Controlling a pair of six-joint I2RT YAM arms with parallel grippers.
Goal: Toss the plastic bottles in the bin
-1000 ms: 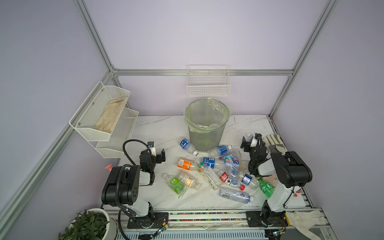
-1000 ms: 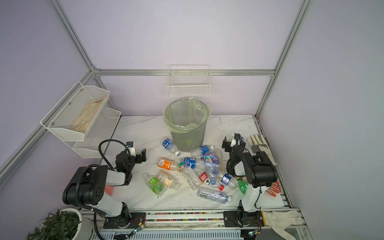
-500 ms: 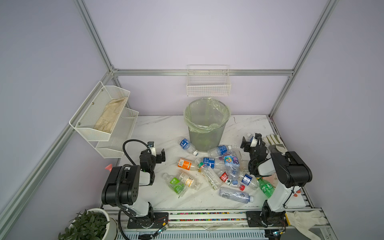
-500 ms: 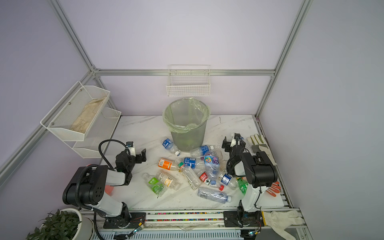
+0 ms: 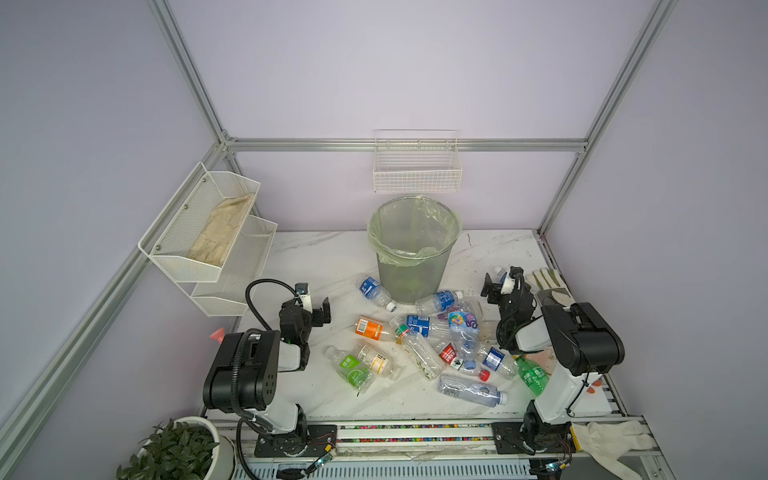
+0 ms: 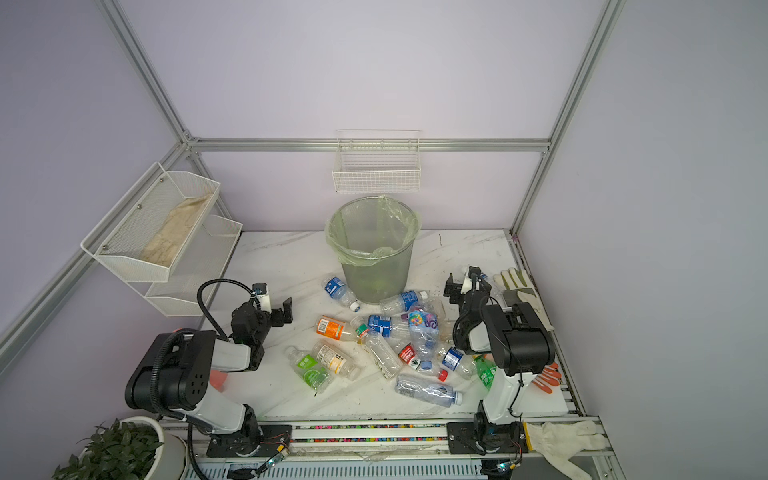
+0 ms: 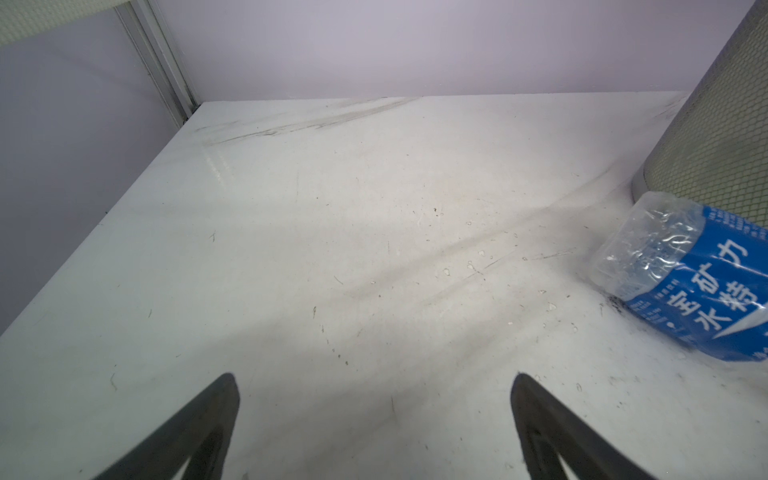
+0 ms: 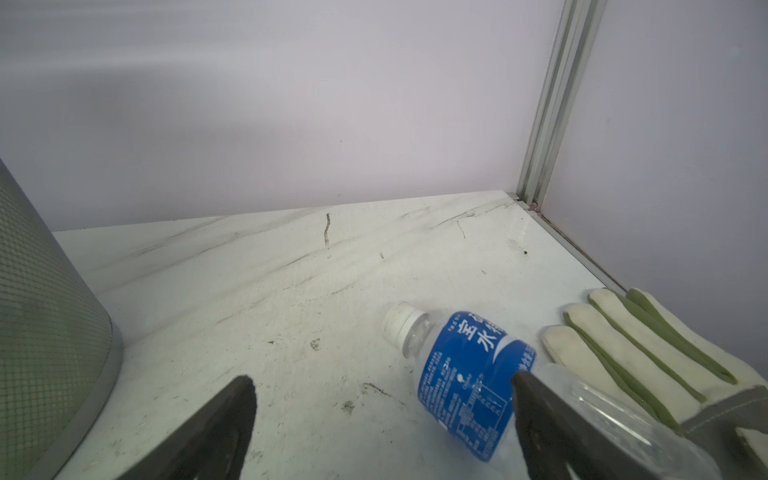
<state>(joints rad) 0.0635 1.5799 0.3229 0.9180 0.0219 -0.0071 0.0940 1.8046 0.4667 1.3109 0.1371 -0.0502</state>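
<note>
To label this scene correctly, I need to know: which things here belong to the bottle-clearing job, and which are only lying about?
Belong to the job:
- the scattered plastic bottles
- the grey wire-mesh bin with its green liner

Only lying about:
- white wire wall basket
- white two-tier mesh rack
- striped work glove
- white glove at the front edge
- potted plant

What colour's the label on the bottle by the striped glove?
Blue label, white lettering; right wrist view.

no visible change, nothing moved
</note>
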